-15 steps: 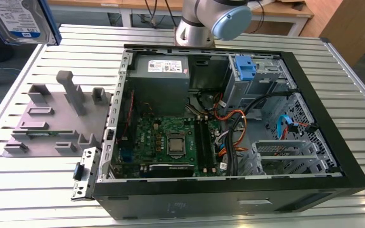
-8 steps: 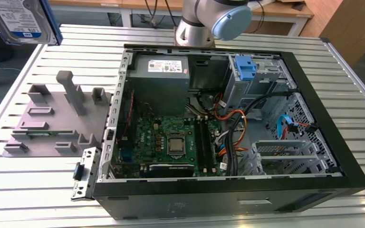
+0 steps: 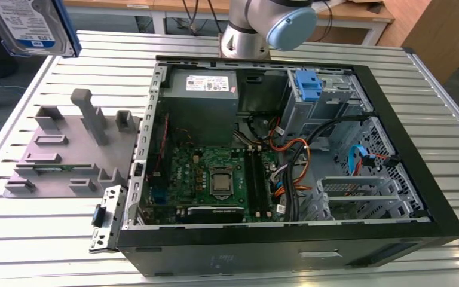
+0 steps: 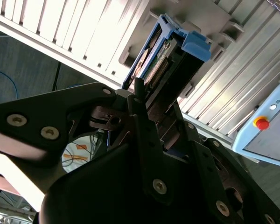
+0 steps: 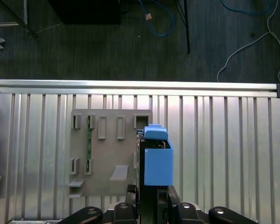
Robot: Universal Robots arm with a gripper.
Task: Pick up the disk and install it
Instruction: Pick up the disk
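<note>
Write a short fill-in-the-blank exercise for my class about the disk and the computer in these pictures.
1. The end effector grips the disk, whose plastic carrier is ____.
2. The disk is held outside the computer case, whose side stands ____.
3. The motherboard inside the case is ____ in colour.
Missing words: blue; open; green.

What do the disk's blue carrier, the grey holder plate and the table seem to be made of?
The carrier of the disk looks like moulded plastic: uniform matte blue, rounded edges. The holder plate is probably plastic too, perhaps printed: dull grey, no shine. The table seems aluminium: bright brushed slats that reflect light.
</note>
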